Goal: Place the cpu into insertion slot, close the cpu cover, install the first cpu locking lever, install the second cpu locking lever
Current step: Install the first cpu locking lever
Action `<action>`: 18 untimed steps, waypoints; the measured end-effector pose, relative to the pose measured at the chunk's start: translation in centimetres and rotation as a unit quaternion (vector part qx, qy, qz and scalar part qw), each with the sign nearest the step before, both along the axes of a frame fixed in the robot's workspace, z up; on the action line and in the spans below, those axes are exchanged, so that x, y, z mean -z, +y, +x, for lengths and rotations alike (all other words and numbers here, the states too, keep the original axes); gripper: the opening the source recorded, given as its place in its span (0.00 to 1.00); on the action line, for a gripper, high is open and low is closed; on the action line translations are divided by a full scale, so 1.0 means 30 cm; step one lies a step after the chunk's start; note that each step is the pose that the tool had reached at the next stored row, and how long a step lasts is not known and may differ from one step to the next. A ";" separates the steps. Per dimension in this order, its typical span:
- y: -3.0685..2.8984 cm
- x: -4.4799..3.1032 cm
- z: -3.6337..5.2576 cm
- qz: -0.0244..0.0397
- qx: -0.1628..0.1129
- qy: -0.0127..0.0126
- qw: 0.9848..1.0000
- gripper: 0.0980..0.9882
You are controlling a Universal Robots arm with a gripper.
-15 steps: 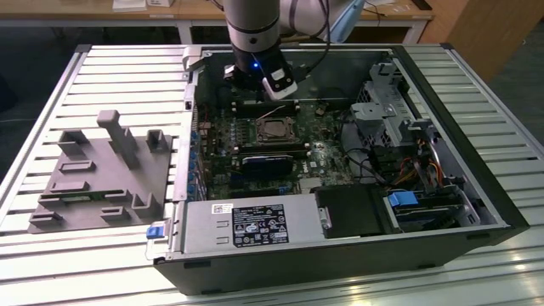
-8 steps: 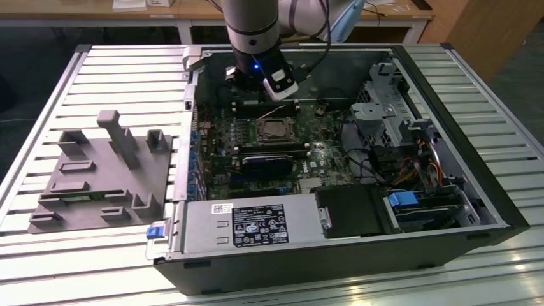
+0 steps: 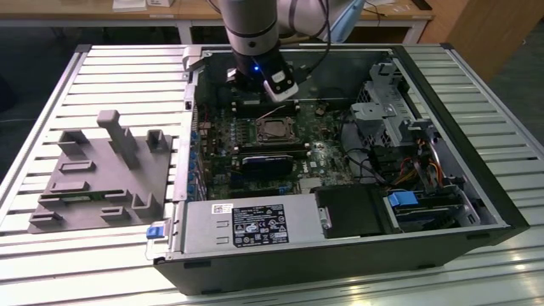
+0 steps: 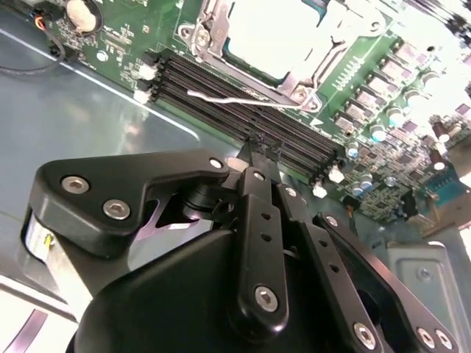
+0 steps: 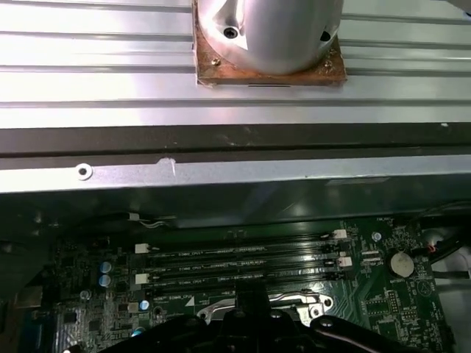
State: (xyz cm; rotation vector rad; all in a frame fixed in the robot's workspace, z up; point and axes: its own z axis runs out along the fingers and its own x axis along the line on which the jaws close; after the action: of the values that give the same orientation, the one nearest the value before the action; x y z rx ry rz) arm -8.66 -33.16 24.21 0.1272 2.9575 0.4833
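Gripper looks pinched shut, nothing in it. The wire locking lever beside the cpu, mid-frame in the exterior view, seems thin and springy. I'd catch its bent end.

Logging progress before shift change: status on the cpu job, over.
Gripper shut, over memory slots. Cpu in insertion slot, cpu cover down. No obstruction seen at socket.

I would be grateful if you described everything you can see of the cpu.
The cpu is a flat square chip with a pale silver-grey metal top. It lies level in the insertion slot on the green motherboard, with the silver cpu cover framing its edges. The gripper is beside the black memory slots, not touching it.
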 end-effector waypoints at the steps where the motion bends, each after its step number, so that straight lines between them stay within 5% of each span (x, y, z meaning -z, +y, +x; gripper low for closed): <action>1: 0.000 0.003 -0.001 0.000 0.000 -0.003 1.000 0.01; 8: 0.000 0.021 -0.006 -0.006 0.000 -0.019 1.000 0.01; 15: 0.004 0.038 -0.006 -0.030 0.000 -0.021 0.999 0.01; 18: 0.007 0.041 -0.002 -0.032 0.001 -0.021 0.999 0.01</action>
State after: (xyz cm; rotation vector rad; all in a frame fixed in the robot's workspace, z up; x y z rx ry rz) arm -8.73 -32.94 22.97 0.1130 2.9283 0.3847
